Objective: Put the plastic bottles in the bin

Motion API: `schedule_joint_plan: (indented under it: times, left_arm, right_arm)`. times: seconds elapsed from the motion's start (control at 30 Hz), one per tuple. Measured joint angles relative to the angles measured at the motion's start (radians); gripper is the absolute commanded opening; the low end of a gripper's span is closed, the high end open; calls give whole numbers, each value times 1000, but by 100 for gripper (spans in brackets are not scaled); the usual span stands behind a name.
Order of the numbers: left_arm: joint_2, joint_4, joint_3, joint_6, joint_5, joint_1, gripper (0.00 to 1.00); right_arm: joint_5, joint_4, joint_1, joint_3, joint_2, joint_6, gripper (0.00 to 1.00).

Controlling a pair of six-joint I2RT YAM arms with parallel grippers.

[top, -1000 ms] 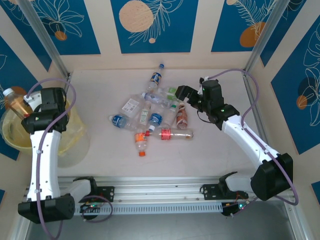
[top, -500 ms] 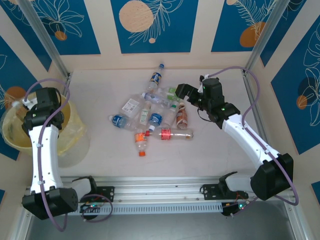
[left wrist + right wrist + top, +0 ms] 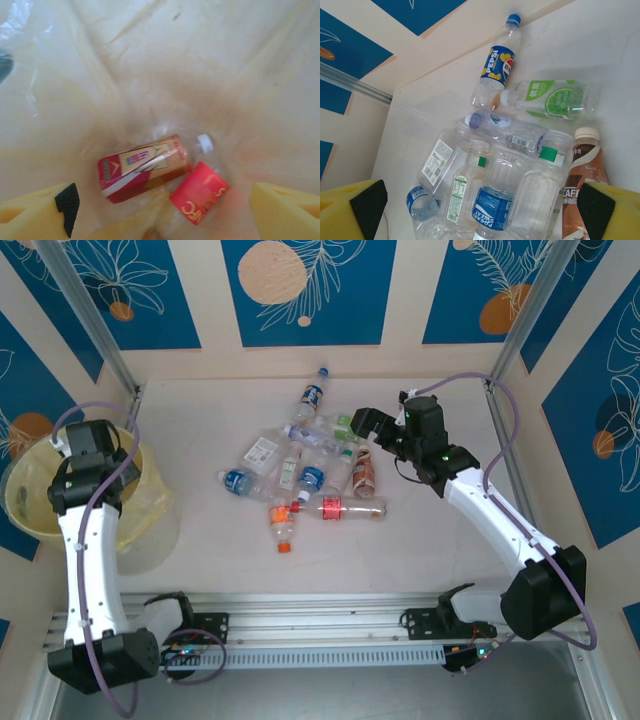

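The bottles point(image 3: 310, 468) lie in a heap on the table point(image 3: 440, 550), most of them clear. Two red bottles point(image 3: 145, 167) lie in the bin point(image 3: 150, 510). The left gripper point(image 3: 167, 212) points down into it, wide open, empty. The right gripper point(image 3: 480, 205) hangs over the heap, wide open, empty

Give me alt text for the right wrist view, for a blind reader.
A heap of clear plastic bottles lies on a white table, seen between two spread yellow fingers. A Pepsi bottle lies at the top, near the wall; a brown coffee bottle lies at the right.
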Motion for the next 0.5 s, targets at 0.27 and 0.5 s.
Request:
schedule_joint_plan:
  times: [0.27, 0.5]
  left_arm:
    - [-89, 155, -47, -16, 184, 0, 99]
    - [-109, 204, -56, -34, 247, 0, 100]
  right_arm:
    - [39, -68, 1, 14, 66, 12, 100]
    - [72, -101, 1, 14, 76, 11, 100]
